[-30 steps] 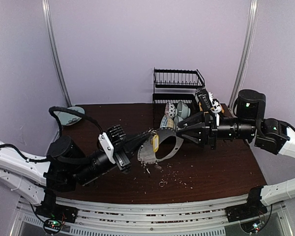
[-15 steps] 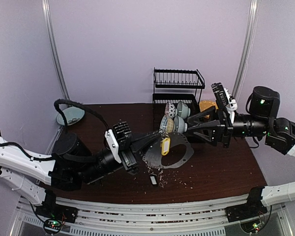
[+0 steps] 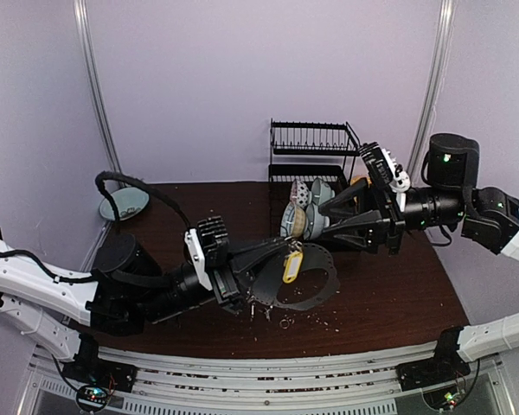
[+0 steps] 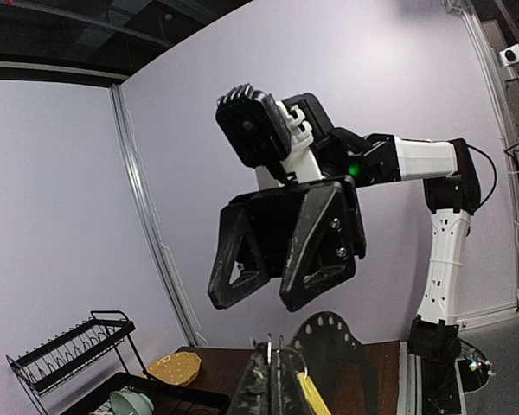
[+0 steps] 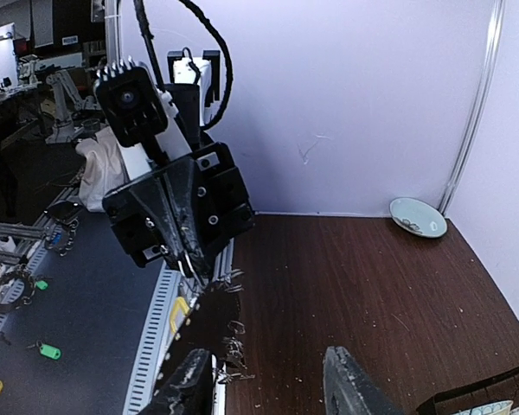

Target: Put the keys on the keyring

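My left gripper is shut on the thin edge of the keyring, a wide grey hoop with holes along its rim, held above the table. The yellow tag of the keys hangs on the hoop just beside my left fingertips; the silver key itself is too small to make out. In the left wrist view the shut fingers pinch the metal, with the tag to their right. My right gripper stands open and empty just right of the hoop, apart from it. The right wrist view shows the hoop and tag.
A black dish rack with bowls stands at the back, a yellow plate beside it. A small pale dish sits at the far left. A tiny loose ring and crumbs lie on the brown table.
My right gripper has let go of the hoop, drawn back to the right and widened its jaws. The hoop, still in my left gripper, has tipped from upright to flatter.
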Robot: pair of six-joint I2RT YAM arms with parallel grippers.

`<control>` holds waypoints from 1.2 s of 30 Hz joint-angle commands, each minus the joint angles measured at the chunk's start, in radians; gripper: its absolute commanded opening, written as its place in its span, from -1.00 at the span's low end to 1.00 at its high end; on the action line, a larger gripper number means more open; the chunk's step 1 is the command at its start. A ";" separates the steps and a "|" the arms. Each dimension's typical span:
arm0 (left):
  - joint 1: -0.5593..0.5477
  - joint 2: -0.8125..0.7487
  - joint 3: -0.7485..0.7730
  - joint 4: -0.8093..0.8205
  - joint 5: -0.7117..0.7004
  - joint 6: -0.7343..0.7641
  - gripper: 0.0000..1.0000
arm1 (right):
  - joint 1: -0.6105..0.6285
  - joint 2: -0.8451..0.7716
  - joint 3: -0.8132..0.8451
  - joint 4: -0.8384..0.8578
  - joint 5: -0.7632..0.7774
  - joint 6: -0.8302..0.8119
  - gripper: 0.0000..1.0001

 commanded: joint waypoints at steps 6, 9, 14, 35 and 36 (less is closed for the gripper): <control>0.004 0.038 0.077 0.007 -0.030 0.011 -1.00 | 0.003 0.015 0.137 -0.110 -0.051 -0.036 -0.13; 0.004 0.045 0.082 -0.003 -0.035 0.013 -1.00 | 0.021 0.039 0.173 -0.171 -0.026 -0.064 -0.26; 0.004 0.062 0.104 -0.032 -0.052 0.028 -1.00 | 0.043 0.080 0.231 -0.291 -0.007 -0.145 -0.26; 0.004 0.078 0.151 -0.109 -0.060 0.068 -1.00 | 0.102 0.122 0.204 -0.314 0.083 -0.155 -0.55; 0.004 0.079 0.152 -0.111 -0.058 0.067 -1.00 | 0.101 0.122 0.202 -0.309 0.072 -0.153 -0.55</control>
